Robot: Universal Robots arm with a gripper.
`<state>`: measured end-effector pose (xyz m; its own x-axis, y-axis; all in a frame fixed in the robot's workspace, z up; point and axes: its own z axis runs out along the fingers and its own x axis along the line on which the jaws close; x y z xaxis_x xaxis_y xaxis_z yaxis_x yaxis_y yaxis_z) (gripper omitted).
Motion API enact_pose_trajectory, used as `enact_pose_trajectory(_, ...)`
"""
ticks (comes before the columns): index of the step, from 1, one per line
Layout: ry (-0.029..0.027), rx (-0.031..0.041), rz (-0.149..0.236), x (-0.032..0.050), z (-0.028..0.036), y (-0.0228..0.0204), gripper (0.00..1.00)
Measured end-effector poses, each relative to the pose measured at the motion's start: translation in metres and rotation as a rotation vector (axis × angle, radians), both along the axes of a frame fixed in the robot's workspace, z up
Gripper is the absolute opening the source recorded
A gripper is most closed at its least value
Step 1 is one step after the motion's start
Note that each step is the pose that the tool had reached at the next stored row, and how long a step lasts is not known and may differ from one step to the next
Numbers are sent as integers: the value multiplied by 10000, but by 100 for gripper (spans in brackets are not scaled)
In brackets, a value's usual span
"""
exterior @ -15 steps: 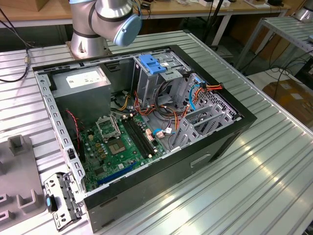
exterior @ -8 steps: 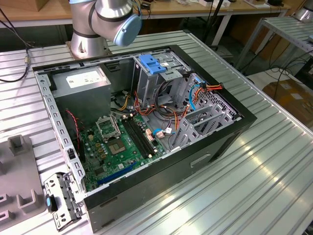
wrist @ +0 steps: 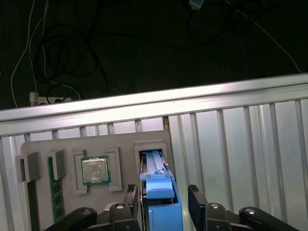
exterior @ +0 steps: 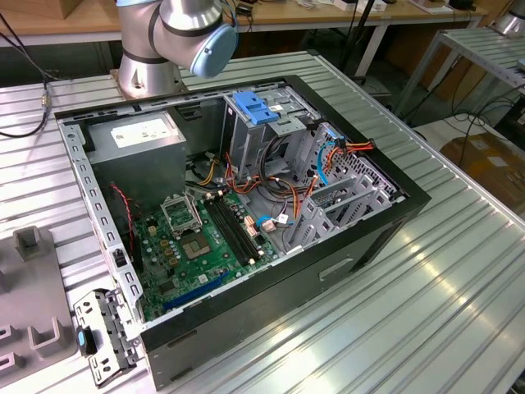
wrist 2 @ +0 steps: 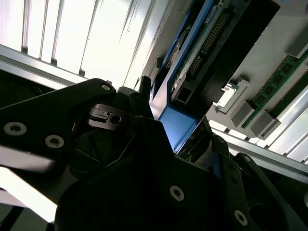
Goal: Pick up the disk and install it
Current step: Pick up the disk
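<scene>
The ribbed, silver aluminium table [exterior: 459, 271] carried a large black metal computer case [exterior: 328, 271] lying on its side with the panel off. Behind it rose the grey, rounded robot arm [exterior: 193, 33] with a pale blue cap on one joint. Inside the case, a boxy grey metal power supply [exterior: 139, 135] bore a white sticker whose print was too small to read. Beside it lay the green, densely studded motherboard [exterior: 197, 246] with its long black slots. A ribbed, bright blue plastic piece [exterior: 254, 108] sat on top of the perforated metal drive cage, and orange and red cables [exterior: 353, 148] looped near the case's far wall.

In the first wrist view, a matte grey moulded tray [wrist: 125, 144] with rectangular pockets lay on the table by its raised rail. The disk [wrist: 162, 214], a flat drive edged with a glossy blue plastic bracket, stood on edge in one pocket of that tray. No label on it could be read. The black gripper [wrist: 163, 197] straddled the disk, its fingers [wrist: 194, 198] spread to either side, with a sliver of bright table showing between one finger and the bracket. In neighbouring pockets sat a square silver-lidded processor chip [wrist: 96, 171] and a narrow green memory stick [wrist: 57, 197].
</scene>
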<state>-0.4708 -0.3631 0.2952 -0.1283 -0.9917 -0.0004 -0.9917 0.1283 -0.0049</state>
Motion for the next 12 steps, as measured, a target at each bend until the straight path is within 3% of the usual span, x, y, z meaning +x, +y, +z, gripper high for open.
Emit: enact_pose_trajectory(12, 3, -1, 93, 0, -10, 0, 54)
